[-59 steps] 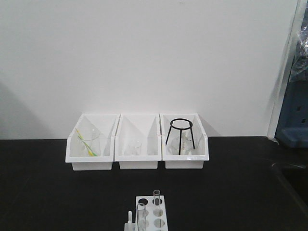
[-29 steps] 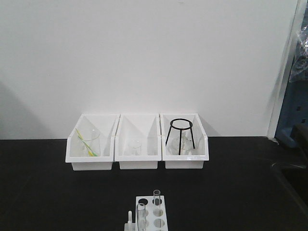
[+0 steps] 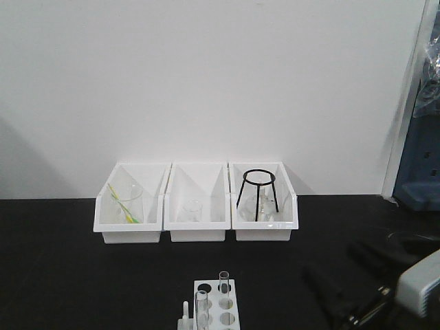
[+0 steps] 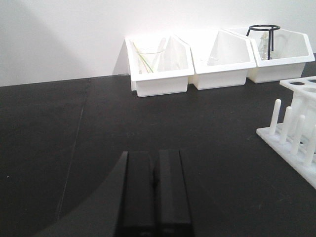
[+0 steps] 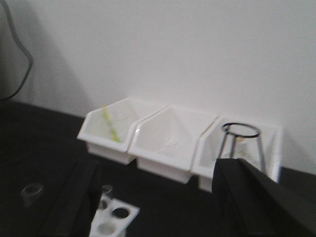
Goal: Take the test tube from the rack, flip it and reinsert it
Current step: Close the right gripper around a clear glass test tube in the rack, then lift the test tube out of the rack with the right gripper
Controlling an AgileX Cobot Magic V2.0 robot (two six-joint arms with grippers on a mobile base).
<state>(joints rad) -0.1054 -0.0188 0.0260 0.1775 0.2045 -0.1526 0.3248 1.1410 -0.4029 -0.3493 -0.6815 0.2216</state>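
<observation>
The small white rack (image 3: 218,306) sits at the table's front edge with two clear test tubes standing in it, one at the back (image 3: 223,280) and one at the front left (image 3: 201,302). My right gripper (image 3: 330,260) comes in low at the right of the rack, open and empty. In the right wrist view its dark fingers (image 5: 74,197) stand wide apart, and the rack (image 5: 118,217) and a tube rim (image 5: 106,189) show by the left finger. My left gripper (image 4: 155,157) is shut on nothing, low over the black table. The rack's pegs (image 4: 291,129) lie to its right.
Three white bins line the back wall: the left bin (image 3: 130,206) holds a beaker with a yellow-green stick, the middle bin (image 3: 197,206) a small beaker, the right bin (image 3: 263,203) a black wire tripod. Blue equipment (image 3: 423,172) stands at the far right.
My right arm has come into the front view at the lower right, moving in toward the rack. The rack, tubes and bins have not moved.
</observation>
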